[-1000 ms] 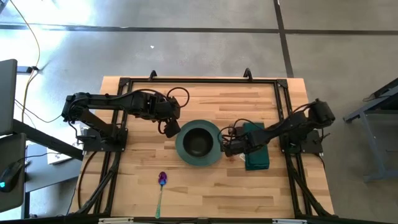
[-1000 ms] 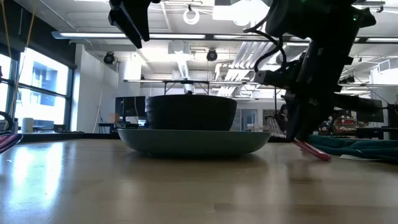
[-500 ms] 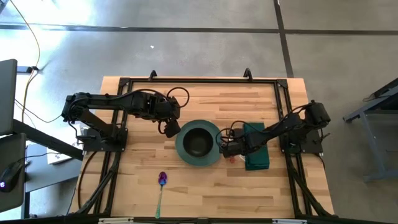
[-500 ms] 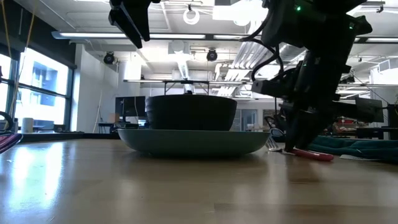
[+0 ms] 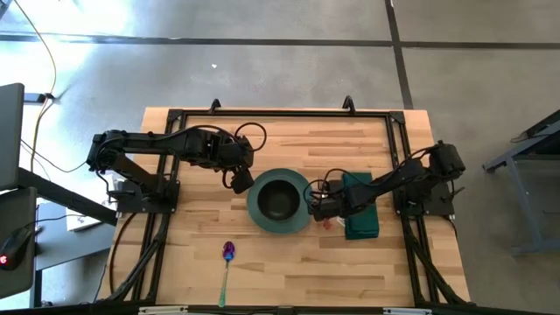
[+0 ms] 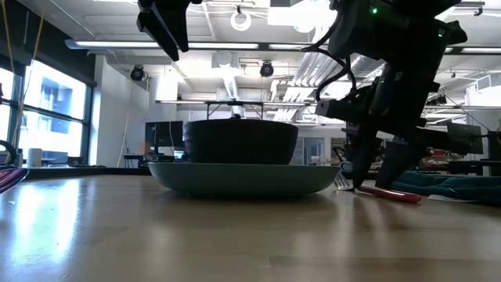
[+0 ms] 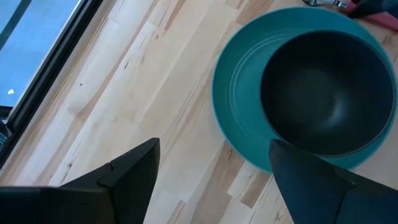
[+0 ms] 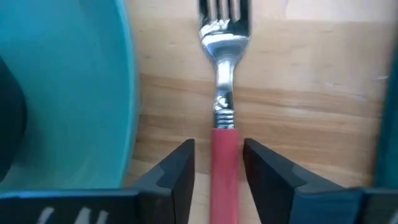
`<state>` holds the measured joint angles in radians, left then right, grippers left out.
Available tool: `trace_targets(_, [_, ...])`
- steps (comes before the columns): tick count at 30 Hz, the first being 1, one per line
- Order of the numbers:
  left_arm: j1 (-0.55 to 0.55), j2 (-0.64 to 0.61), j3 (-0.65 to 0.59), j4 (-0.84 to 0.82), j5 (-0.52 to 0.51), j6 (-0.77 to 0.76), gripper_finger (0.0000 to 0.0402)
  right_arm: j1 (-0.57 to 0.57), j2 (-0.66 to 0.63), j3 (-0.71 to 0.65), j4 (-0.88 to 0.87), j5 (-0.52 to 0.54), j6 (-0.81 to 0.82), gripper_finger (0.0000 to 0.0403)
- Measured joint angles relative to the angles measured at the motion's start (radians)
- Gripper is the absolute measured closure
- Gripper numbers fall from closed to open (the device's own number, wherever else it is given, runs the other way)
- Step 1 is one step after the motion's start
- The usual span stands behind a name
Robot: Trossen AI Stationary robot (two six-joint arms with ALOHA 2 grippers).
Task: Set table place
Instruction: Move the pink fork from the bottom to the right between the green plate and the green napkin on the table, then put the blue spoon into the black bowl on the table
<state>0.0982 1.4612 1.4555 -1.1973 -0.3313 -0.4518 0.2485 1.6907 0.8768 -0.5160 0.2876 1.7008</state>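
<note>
On the table [image 5: 289,144] stands a teal plate [image 5: 255,210] with a black bowl [image 5: 278,197] on it. A fork [image 8: 225,106] with a red handle lies flat on the wood just right of the plate, tines toward the far edge. My right gripper [image 8: 219,171] is open low over it, one finger on either side of the red handle [image 6: 391,193]. My left gripper [image 5: 238,181] hangs open above the table at the plate's far left, holding nothing.
A folded green cloth [image 5: 360,206] lies right of the fork, under my right arm. A spoon with a purple bowl [image 5: 227,255] lies near the front edge, left of centre. Black rails [image 5: 280,114] frame the tabletop.
My right gripper has lowered the fork, which hung slanted from it with the red handle pointing down, until it lay flat on the table beside the plate. Then the gripper opened and let go of the handle. The fork stays where it was laid.
</note>
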Motion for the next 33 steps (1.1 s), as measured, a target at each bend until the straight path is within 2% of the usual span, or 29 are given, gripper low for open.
trace_targets(10, [0.000, 0.000, 0.000, -0.016, 0.000, -0.004, 0.0115, 0.000, -0.159, 0.013, -0.137, 0.065, 0.001, 0.0265])
trace_targets(17, [-0.047, 0.000, 0.000, -0.120, -0.011, -0.172, 0.0115, -0.010, -0.302, 0.198, -0.485, 0.235, -0.089, 0.0274])
trace_targets(20, [-0.116, 0.000, 0.000, -0.159, -0.026, -0.297, 0.0115, -0.034, -0.336, 0.306, -0.629, 0.308, -0.182, 0.0274])
trace_targets(25, [-0.257, 0.000, -0.012, -0.162, -0.044, -0.578, 0.0115, -0.100, -0.352, 0.470, -0.784, 0.358, -0.427, 0.0274])
trace_targets(30, [-0.389, 0.000, -0.093, -0.154, -0.041, -0.934, 0.0115, -0.166, -0.352, 0.587, -0.791, 0.351, -0.746, 0.0274])
trace_targets(33, [-0.462, 0.000, -0.170, -0.102, 0.006, -1.122, 0.0115, -0.186, -0.352, 0.620, -0.789, 0.334, -0.880, 0.0274])
